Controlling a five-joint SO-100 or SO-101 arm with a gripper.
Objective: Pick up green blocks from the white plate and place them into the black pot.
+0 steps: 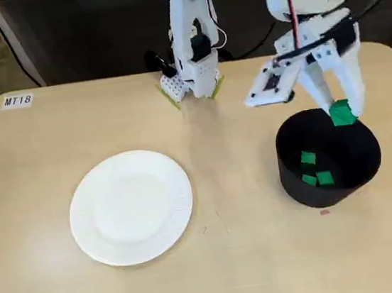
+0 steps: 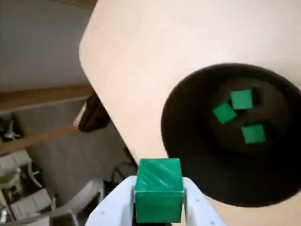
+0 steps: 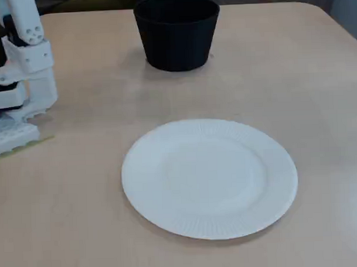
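The tan table (image 1: 254,268) is smooth with round corners, and its edges run out of the picture in both fixed views. The white plastic arm (image 1: 193,32) is cut off at the top in a fixed view. In a fixed view from low down, only its base (image 3: 25,98) shows at the left edge.

The arm stands at the far side of the table. It reaches to the right and bends down over the pot.

The white plate (image 1: 131,206) is round and flat with little ridges on its rim, and it has no blocks on it.

The black pot (image 1: 292,174) is round with plain dark walls. From the low fixed view its inside is hidden.

The gripper (image 1: 342,115) hangs just over the pot's far rim, with its jaws clamped on a green block (image 2: 159,188). This block is a cube with thin scratchy lines on top, and the whole of it shows in the wrist view.

Three more green blocks (image 2: 242,100) lie on the bottom of the pot, close together.

A small white label (image 1: 17,100) reads MT18.
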